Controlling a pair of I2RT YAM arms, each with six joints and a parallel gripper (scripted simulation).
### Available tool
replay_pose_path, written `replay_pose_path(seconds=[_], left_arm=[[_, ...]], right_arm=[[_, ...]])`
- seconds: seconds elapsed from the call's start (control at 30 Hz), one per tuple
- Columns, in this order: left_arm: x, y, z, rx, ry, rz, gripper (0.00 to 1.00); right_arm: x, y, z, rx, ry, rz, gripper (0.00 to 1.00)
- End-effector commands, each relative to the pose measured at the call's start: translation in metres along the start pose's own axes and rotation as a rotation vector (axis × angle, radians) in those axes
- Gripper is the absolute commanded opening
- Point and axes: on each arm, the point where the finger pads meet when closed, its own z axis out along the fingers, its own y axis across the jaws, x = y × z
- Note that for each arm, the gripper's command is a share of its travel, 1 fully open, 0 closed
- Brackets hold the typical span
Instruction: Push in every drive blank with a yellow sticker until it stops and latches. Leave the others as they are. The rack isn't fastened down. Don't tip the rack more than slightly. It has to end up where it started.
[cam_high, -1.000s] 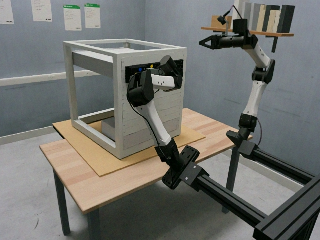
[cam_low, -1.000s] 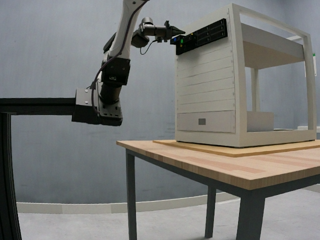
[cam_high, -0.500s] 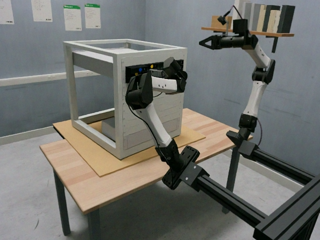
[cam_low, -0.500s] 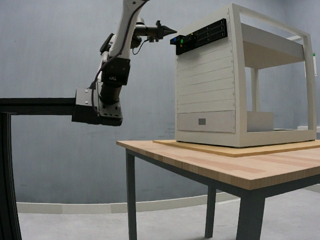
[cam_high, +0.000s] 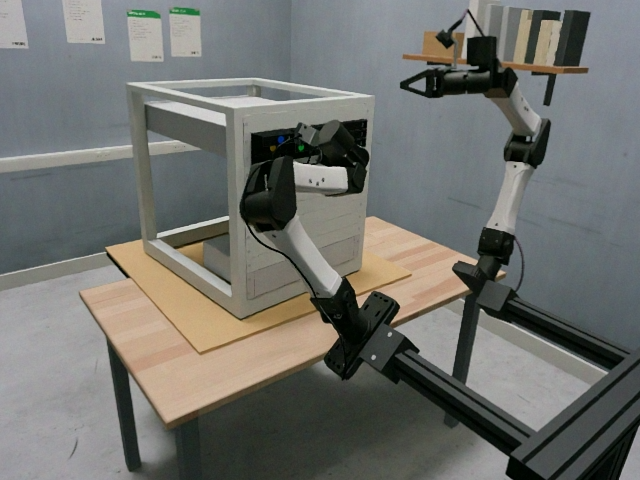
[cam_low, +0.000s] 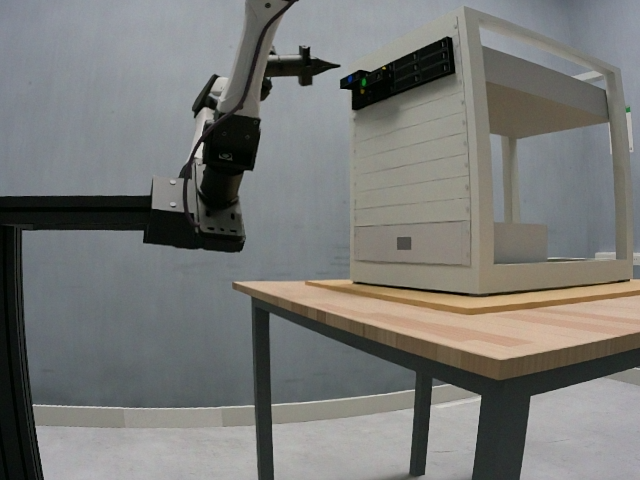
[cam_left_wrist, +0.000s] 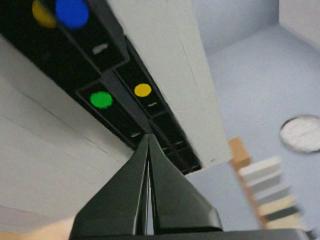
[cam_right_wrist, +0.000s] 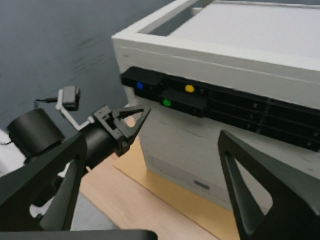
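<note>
"Top view?"
"Our right gripper (cam_high: 402, 85) (cam_right_wrist: 152, 137) is spread, apart from the rack (cam_high: 236, 206) (cam_low: 413, 180) (cam_left_wrist: 175, 50) (cam_right_wrist: 175, 150); our left arm hides the upper yellow-stickered drive blank (cam_low: 384, 68) (cam_left_wrist: 142, 90) (cam_right_wrist: 189, 88)."
"Exterior?"
"We see our left gripper (cam_low: 339, 65) (cam_left_wrist: 149, 140) (cam_right_wrist: 149, 106) pressed together; our right's cut off."
"Left wrist?"
"The lower yellow-stickered drive blank (cam_high: 272, 148) (cam_low: 362, 91) (cam_left_wrist: 44, 13) is partly cropped."
"Right wrist?"
"We can't make its sticker out."

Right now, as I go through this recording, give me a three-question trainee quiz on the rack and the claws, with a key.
1. True or false: the left claw is shut.
2. Which sticker is on the jutting top corner drive blank? a) red b) blue c) white
3. How many green stickers show on the rack?

Key: 1 true; 2 b; 3 one.
</note>
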Motion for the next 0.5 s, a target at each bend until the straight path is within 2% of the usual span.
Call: replay_pose_path(seconds=[0.0,0.17,0.23,0.47], left_arm=[[-0.014,-0.006,-0.015,0.094,-0.042,0.283,0.00],[-0.026,0.001,-0.027,0.133,-0.044,0.529,0.00],[-0.026,0.001,-0.027,0.133,-0.044,0.529,0.00],[-0.040,0.009,-0.046,0.208,-0.038,0.913,0.00]], right_arm=[[-0.002,0.022,-0.004,-0.115,0.015,-0.008,1.00],[-0.004,0.036,-0.006,-0.185,0.020,-0.011,1.00],[-0.004,0.036,-0.006,-0.185,0.020,-0.011,1.00],[-0.008,0.049,-0.009,-0.247,0.021,-0.011,1.00]])
